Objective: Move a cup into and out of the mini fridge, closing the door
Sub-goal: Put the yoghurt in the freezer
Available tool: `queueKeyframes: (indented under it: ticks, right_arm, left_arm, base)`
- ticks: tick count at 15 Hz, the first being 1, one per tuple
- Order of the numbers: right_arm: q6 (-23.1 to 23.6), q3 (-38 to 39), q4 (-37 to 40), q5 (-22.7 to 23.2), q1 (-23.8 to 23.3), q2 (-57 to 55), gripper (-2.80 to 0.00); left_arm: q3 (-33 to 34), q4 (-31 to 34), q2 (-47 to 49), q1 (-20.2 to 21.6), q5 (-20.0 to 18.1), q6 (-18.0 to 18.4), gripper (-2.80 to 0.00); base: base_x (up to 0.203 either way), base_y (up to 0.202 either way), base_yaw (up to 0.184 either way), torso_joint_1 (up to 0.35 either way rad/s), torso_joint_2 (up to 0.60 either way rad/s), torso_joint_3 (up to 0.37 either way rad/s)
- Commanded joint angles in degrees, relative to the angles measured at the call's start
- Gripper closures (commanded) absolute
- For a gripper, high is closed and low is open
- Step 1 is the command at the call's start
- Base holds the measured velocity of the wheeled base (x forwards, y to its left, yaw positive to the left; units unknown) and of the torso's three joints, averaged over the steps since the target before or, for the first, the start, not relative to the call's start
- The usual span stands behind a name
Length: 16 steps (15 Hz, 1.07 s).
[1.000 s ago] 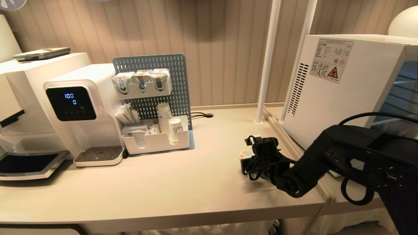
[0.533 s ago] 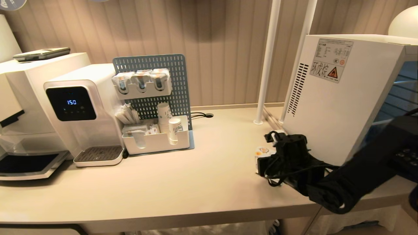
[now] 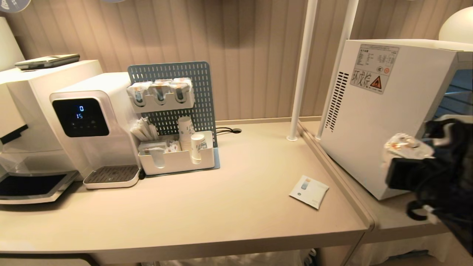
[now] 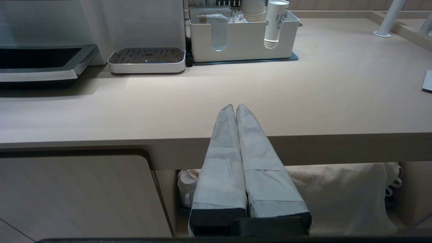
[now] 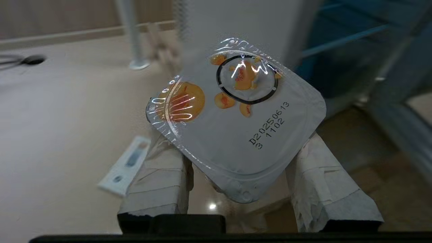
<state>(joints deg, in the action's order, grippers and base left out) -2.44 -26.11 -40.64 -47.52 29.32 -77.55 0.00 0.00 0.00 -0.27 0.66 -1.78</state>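
Head view: the right tool (image 3: 397, 162) pinches the cup (image 3: 405, 146) in the air beside the mini fridge (image 3: 384, 111); its sticker carries a warning triangle. Judged step: carrying the cup toward the fridge's open front; next it needs setting on a wire shelf.

Left wrist view: the left tool (image 4: 235, 108), pressed together, is parked above the table (image 4: 303, 101) edge.

Right wrist view: the cup's lid reads "D20250613", "3 1102".
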Motion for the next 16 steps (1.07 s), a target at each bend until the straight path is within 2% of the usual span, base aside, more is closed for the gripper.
queueKeyframes:
  ticks: [1, 5, 6, 8, 9, 10, 12, 13, 15, 16]
  right_arm:
    - [2.1, 0.7, 7.3, -7.9, -5.4, 21.5, 0.00]
    - [5.6, 4.0, 21.5, -13.0, -19.7, 45.3, 0.00]
    - [6.3, 6.4, 24.1, -13.3, -23.1, 51.0, 0.00]
    - [7.2, 11.1, 27.4, -11.6, -26.3, 60.4, 0.00]
    - [7.1, 13.5, 28.4, -6.9, -27.3, 64.6, 0.00]
    - [6.7, 14.9, 29.1, 0.5, -27.8, 68.0, 0.00]
    - [6.0, 18.5, 29.9, 22.8, -28.4, 76.1, 0.00]
    - [5.8, 21.5, 29.9, 30.0, -28.6, 77.4, 0.00]
    - [6.1, 26.0, 32.5, 41.8, -28.8, 77.6, 0.00]
    - [5.7, 26.0, 36.4, 45.4, -28.9, 77.6, 0.00]
  left_arm:
    - [0.1, 0.0, 0.1, 0.0, 0.0, -0.1, 0.00]
    - [0.1, 0.0, 0.1, 0.0, 0.0, -0.2, 0.00]
    - [0.1, 0.0, 0.1, 0.0, 0.0, -0.2, 0.00]
    - [0.1, 0.0, 0.1, 0.0, 0.0, -0.1, 0.00]
    - [0.1, 0.0, 0.1, 0.0, 0.0, -0.2, 0.00]
    - [0.1, 0.0, 0.1, 0.0, 0.0, -0.1, 0.00]
    - [0.1, 0.0, 0.1, 0.0, 0.0, -0.1, 0.00]
    - [0.1, 0.0, 0.1, 0.0, 0.0, -0.1, 0.00]
    - [0.1, 0.0, 0.1, 0.0, 0.0, -0.1, 0.00]
    - [0.1, 0.0, 0.1, 0.0, 0.0, -0.1, 0.00]
  base:
    - [0.000, 0.000, 0.000, 0.000, 0.00, 0.000]
    - [0.000, 0.000, 0.000, 0.000, 0.00, 0.000]
    - [0.000, 0.000, 0.000, 0.000, 0.00, 0.000]
    - [0.000, 0.000, 0.000, 0.000, 0.00, 0.000]
    - [0.000, 0.000, 0.000, 0.000, 0.00, 0.000]
    - [0.000, 0.000, 0.000, 0.000, 0.00, 0.000]
    - [0.000, 0.000, 0.000, 0.000, 0.00, 0.000]
    - [0.000, 0.000, 0.000, 0.000, 0.00, 0.000]
    - [0.000, 0.000, 0.000, 0.000, 0.00, 0.000]
    - [0.000, 0.000, 0.000, 0.000, 0.00, 0.000]
